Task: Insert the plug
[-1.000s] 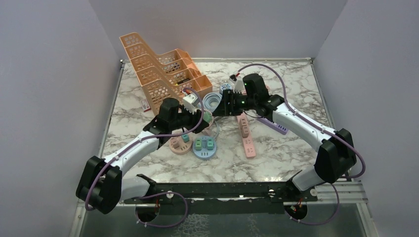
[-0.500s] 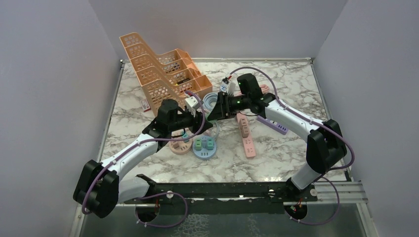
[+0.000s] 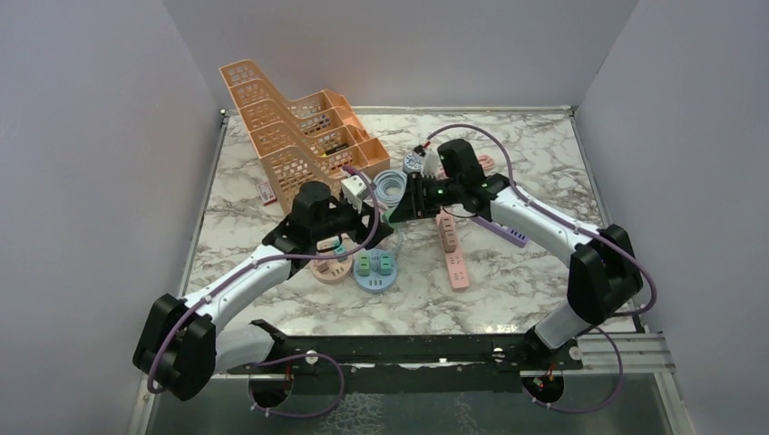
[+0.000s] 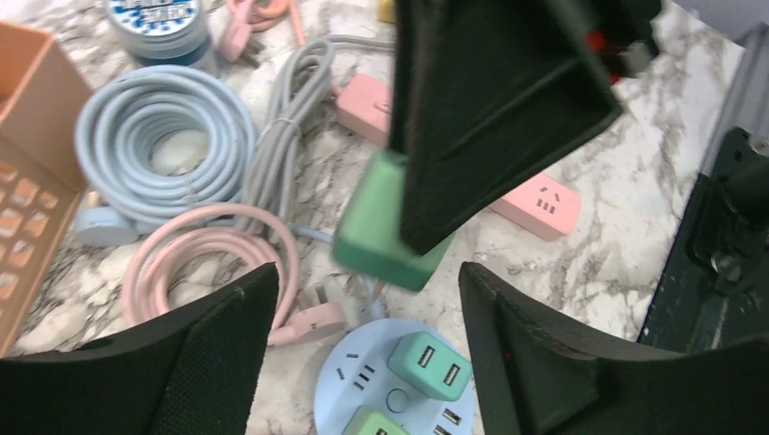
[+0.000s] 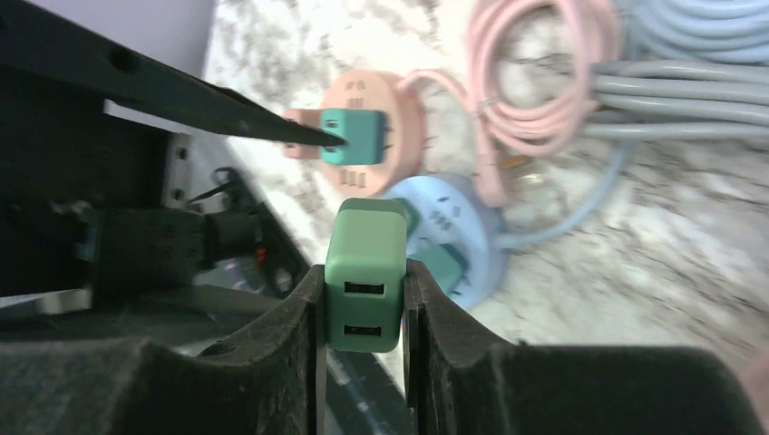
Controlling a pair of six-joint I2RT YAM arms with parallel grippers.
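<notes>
A: Handover just done?
B: Yes. The right gripper [image 5: 363, 272] has closed tight on the green USB plug [image 5: 365, 240]; the left gripper [image 4: 365, 272] has sprung wide and holds nothing. The plug hangs in the air near the round blue power strip [image 4: 337, 399], so insertion looks like the right arm's job

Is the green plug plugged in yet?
Out. The right gripper clamps the plug in mid-air, above the blue socket hub.

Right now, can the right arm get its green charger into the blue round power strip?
Probably, but not cleanly: the right tool grips the green charger above the blue round power strip, and the open left tool flanks that path. Backing it off first looks safer.
</notes>
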